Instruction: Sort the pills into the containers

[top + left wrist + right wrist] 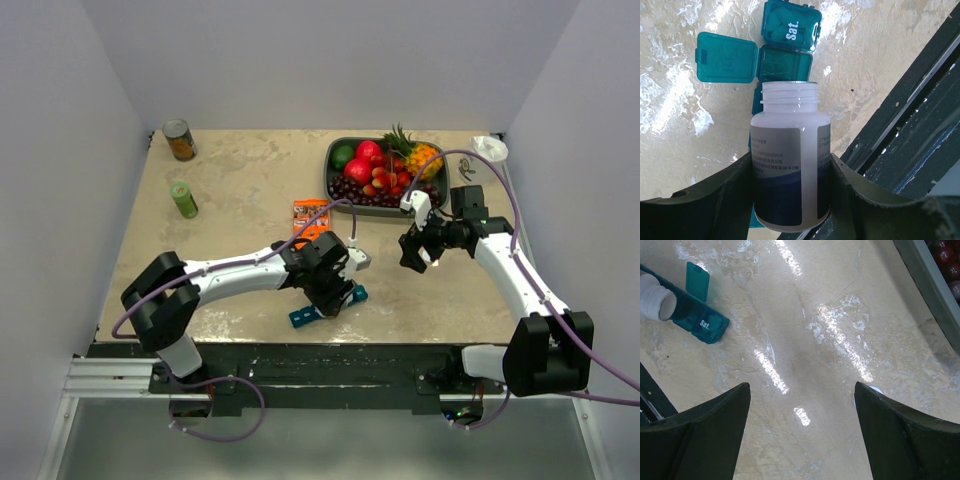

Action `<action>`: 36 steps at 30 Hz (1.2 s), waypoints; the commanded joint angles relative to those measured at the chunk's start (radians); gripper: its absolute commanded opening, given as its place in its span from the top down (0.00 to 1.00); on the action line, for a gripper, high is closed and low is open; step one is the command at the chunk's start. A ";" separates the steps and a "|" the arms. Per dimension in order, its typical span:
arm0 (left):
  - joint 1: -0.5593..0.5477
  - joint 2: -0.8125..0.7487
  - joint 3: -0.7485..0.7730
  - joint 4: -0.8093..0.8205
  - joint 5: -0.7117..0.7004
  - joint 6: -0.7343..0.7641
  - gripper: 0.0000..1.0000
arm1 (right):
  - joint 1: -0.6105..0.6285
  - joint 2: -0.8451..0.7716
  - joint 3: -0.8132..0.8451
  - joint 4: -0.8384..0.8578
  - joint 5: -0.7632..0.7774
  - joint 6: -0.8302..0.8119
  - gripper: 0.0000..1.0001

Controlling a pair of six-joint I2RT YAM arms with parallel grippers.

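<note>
1. this looks like a robot test cell in a lab, not a home or a shop.
2. plain pale panels close it in: a back panel (330, 60) across the top of the frame, a left panel (60, 180) and a right panel (590, 150).
3. two white-and-black arms, a left arm (240, 270) and a right arm (510, 265), stand on a black base plate (330, 365) along the bottom edge of the table (250, 190).
4. a bare aluminium rail (105, 378) sits at lower left, and a loose purple cable (213, 437) hangs below it.
5. on the beige stone-look top lie scattered props: a can (180, 140) and a green bottle (184, 200) at upper left, and a fruit tray (330, 178) at upper centre.
</note>
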 commanded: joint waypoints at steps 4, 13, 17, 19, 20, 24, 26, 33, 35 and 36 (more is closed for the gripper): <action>-0.008 0.019 0.066 -0.042 0.023 -0.046 1.00 | -0.007 -0.008 -0.004 -0.006 -0.034 -0.015 0.13; -0.011 0.043 0.098 -0.074 0.022 -0.065 1.00 | -0.009 -0.003 -0.002 -0.006 -0.035 -0.016 0.12; -0.014 0.054 0.110 -0.086 0.023 -0.069 1.00 | -0.009 -0.005 -0.004 -0.006 -0.035 -0.016 0.12; -0.015 0.060 0.116 -0.094 0.022 -0.071 1.00 | -0.009 -0.003 -0.004 -0.009 -0.037 -0.018 0.12; -0.015 0.062 0.122 -0.100 0.020 -0.074 1.00 | -0.009 -0.003 -0.002 -0.008 -0.037 -0.018 0.12; -0.020 0.074 0.142 -0.117 0.012 -0.088 1.00 | -0.010 -0.003 -0.002 -0.010 -0.037 -0.019 0.12; -0.023 0.079 0.153 -0.131 0.009 -0.091 1.00 | -0.010 -0.003 -0.004 -0.010 -0.038 -0.019 0.12; -0.025 0.106 0.187 -0.186 -0.004 -0.111 1.00 | -0.010 -0.003 -0.004 -0.011 -0.038 -0.021 0.12; -0.025 0.114 0.196 -0.192 -0.006 -0.111 1.00 | -0.012 -0.002 -0.004 -0.013 -0.041 -0.021 0.12; -0.025 0.114 0.198 -0.195 -0.008 -0.112 1.00 | -0.012 -0.003 -0.002 -0.013 -0.041 -0.021 0.12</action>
